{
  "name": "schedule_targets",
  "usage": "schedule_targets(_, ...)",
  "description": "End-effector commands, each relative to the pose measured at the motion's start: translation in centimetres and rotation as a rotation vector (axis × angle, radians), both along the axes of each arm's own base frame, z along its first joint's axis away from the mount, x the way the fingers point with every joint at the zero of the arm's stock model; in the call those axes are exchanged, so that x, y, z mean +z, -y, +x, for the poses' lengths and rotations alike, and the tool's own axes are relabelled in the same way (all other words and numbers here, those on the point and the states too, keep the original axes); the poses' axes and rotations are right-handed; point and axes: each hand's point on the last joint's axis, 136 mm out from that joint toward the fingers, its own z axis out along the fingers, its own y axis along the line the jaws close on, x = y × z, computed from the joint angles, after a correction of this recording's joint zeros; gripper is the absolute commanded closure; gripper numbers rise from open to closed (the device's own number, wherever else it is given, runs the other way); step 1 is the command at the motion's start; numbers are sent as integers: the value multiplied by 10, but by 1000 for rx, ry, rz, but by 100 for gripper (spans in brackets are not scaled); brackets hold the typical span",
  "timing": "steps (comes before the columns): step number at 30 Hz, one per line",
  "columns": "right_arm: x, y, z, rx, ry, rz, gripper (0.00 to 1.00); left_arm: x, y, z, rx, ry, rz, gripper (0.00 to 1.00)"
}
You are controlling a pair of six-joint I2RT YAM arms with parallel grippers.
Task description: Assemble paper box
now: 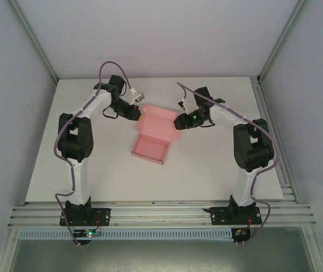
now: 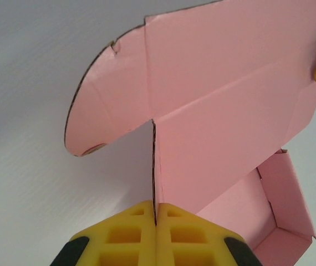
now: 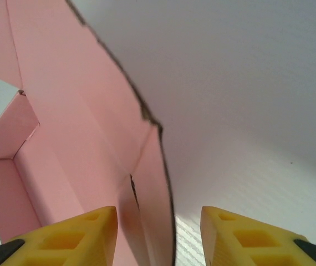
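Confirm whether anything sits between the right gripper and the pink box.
Nothing visible does. A flap edge of the paper box stands inside the gap of the right gripper, whose jaws are open on either side of it. The left gripper is shut on the box's other end, clear of that side.

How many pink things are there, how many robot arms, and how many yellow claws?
Pink box: 1
Robot arms: 2, the left arm and the right arm
Yellow claws: 2, the left claw and the right claw
Total: 5
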Motion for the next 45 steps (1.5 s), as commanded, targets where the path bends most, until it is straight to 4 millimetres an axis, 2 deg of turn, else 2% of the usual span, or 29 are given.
schedule_targets(1,18,-1,-3,-5,35,37,56,14,-2,3,11,49,-2,100)
schedule_targets(4,18,3,2,-26,57,13,60,16,-1,1,5,51,-11,100)
schedule_targets(8,21,-3,2,-16,46,33,79,17,-1,2,14,53,-4,100)
schedule_targets(11,24,-10,-2,-1,43,34,89,20,-1,2,30,56,0,100)
schedule_targets(14,31,-7,12,-82,110,-55,96,24,-3,11,102,67,31,100)
schedule_targets(19,68,0,49,-325,321,-267,96,32,-10,35,374,113,153,100)
schedule_targets(22,89,3,64,-481,402,-315,96,33,-16,41,520,171,260,100)
schedule_targets(24,102,1,71,-562,471,-307,96,39,-14,39,569,221,304,100)
schedule_targets(28,108,-11,80,-695,557,-276,96,54,6,37,673,262,190,100)
schedule_targets(31,110,-12,86,-820,617,-289,96,61,15,38,753,286,75,100)
schedule_targets(33,115,-17,88,-880,650,-238,95,63,19,40,774,292,23,100)
schedule_targets(37,129,-42,88,-863,751,-73,95,61,26,46,781,322,-26,100)
schedule_targets(40,123,-59,82,-753,785,11,95,59,38,46,723,377,-108,100)
schedule_targets(45,87,-63,65,-615,787,-31,94,48,42,34,683,453,-186,100)
